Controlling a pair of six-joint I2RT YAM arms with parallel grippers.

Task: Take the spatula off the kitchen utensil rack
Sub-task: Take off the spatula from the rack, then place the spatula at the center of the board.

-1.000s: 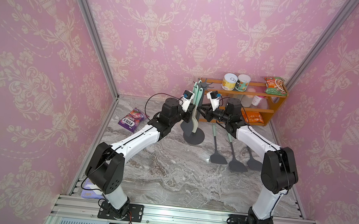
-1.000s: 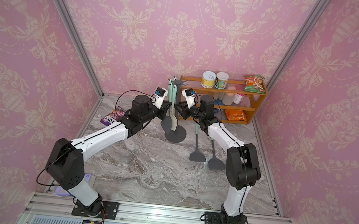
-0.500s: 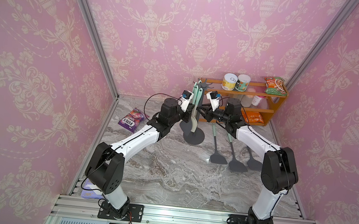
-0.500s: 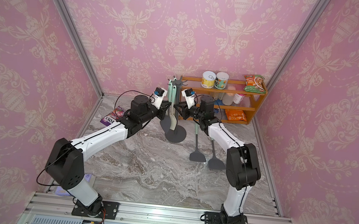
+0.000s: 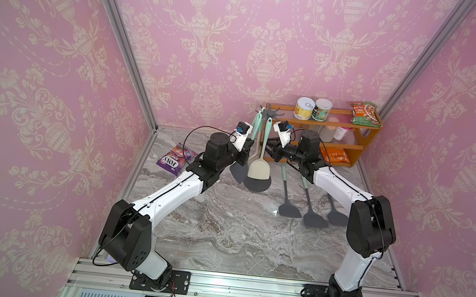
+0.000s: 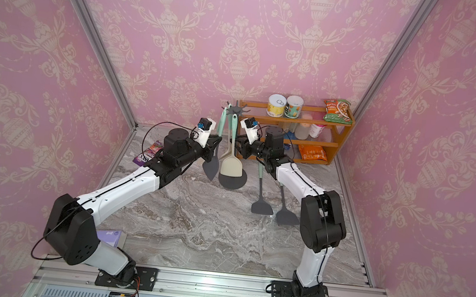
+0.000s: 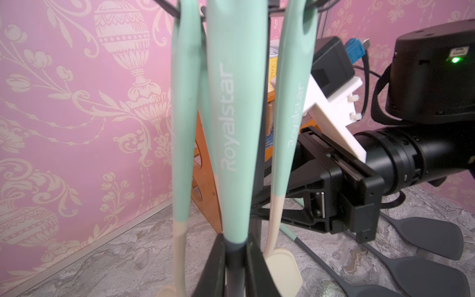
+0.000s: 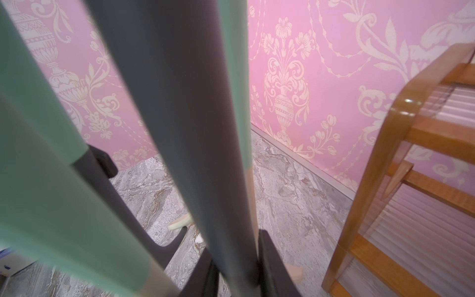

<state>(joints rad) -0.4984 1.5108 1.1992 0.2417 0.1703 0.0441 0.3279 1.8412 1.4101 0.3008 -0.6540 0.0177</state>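
- L gripper (image 7: 235, 254): jaws pinched tight on dark neck of spatula (image 7: 235, 102), hanging from a rack (image 5: 270, 111) hook. That's my lift hold.
- R gripper (image 8: 232, 272): jaws narrow, clamping rack pole; I reckon to stop tipping.
- On rack: 4 utensils (image 5: 258, 169), i.e. 1 dark, 3 cream.
- Loose on table (image 5: 222, 229) near rack base: 3 dark spatulas (image 5: 289, 211).

The mint-handled, dark-bladed spatula (image 7: 234, 128) hangs upright, neck pinched in the left gripper (image 7: 234, 248). The dark grey rack (image 8: 180, 128) stands upright, pole clamped in the right gripper (image 8: 239, 272).
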